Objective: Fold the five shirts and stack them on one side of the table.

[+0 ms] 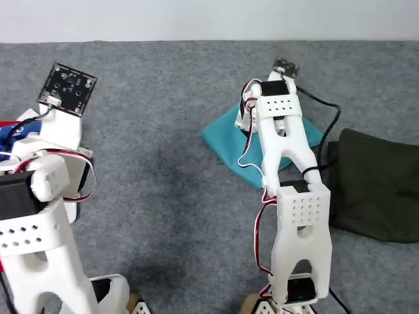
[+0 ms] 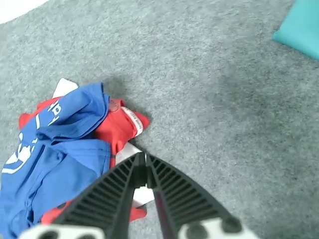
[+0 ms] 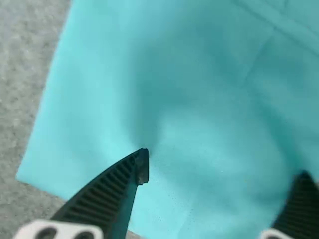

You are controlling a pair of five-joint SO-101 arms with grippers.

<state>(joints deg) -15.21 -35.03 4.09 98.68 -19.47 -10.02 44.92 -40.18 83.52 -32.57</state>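
Note:
A folded teal shirt (image 1: 226, 140) lies on the grey carpet at mid-right, and its cloth (image 3: 164, 94) spreads under my right gripper (image 3: 222, 172), which stands open just above it. A dark green folded shirt (image 1: 376, 183) rests at the right edge. At the far left a crumpled heap holds a blue shirt (image 2: 55, 149) over a red shirt (image 2: 117, 127), with a bit of white cloth (image 2: 64, 87) beneath. My left gripper (image 2: 145, 159) hangs shut above the heap's edge, holding nothing.
Grey carpet (image 1: 163, 196) covers the table between the two arms. The right arm (image 1: 288, 163) lies over part of the teal shirt. A pale wall strip (image 1: 196, 19) bounds the far side.

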